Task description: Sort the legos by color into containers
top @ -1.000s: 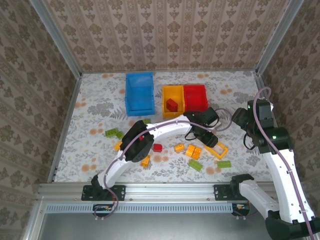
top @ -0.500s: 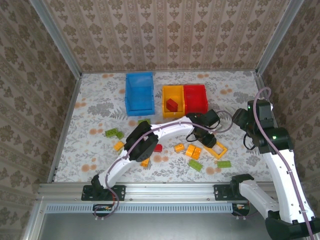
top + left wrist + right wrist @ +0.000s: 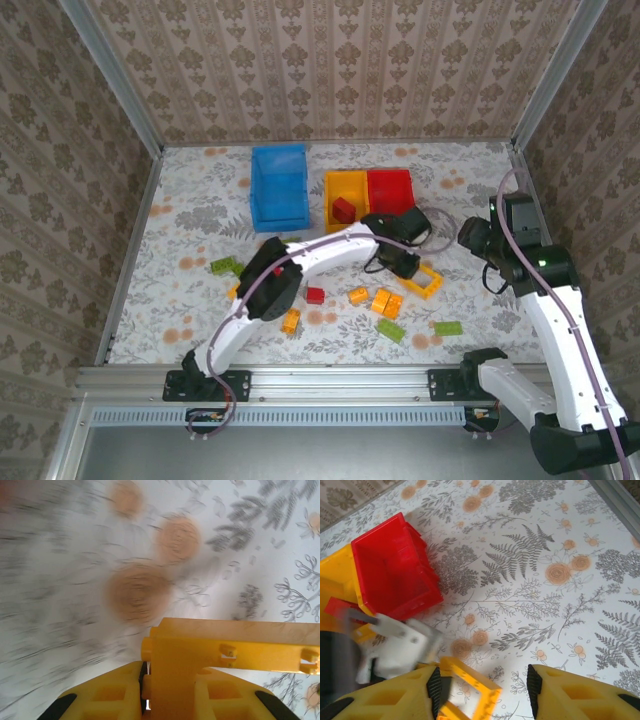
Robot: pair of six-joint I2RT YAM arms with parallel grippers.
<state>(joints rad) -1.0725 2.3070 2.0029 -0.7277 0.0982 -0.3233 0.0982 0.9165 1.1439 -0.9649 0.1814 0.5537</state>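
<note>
The left tool (image 3: 170,700) is clenched on one side of the yellow frame piece (image 3: 240,645). The right tool (image 3: 484,687) hangs released and empty, with the red bin (image 3: 395,567) ahead to its left.

Blue bin (image 3: 279,190); yellow-orange bin (image 3: 345,178) with dark red brick (image 3: 344,210) inside; red bin (image 3: 390,195). Loose red brick (image 3: 315,295), lime green bricks (image 3: 228,265), yellow-orange bricks (image 3: 387,302), yellow frame piece (image 3: 230,645). Table cover (image 3: 530,560) white, printed with grey ferns and orange blossoms. Walls (image 3: 330,70) beige with brown damask motif. Left arm (image 3: 330,250) and right arm (image 3: 548,318) white with black joints; purple cable (image 3: 572,335).
</note>
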